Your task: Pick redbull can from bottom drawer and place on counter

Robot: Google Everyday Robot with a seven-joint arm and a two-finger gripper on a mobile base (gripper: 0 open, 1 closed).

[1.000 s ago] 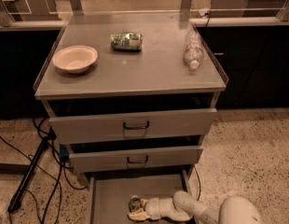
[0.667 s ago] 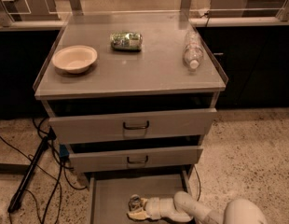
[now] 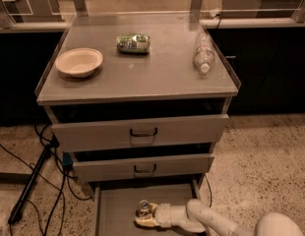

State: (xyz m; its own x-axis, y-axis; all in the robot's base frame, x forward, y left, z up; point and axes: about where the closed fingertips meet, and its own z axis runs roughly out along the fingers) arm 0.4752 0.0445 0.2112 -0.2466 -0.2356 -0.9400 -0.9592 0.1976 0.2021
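The bottom drawer is pulled out at the foot of the cabinet, its flat grey floor showing. Lifted off that floor is the redbull can, a small silver can seen from above. My gripper reaches in from the lower right on a white arm, and its pale fingers sit around the can. The counter is the grey cabinet top above, with low clear rims.
On the counter lie a beige bowl at the left, a green drink can on its side at the back middle and a clear plastic bottle on its side at the right. Two upper drawers stick out slightly. Black cables trail on the floor left.
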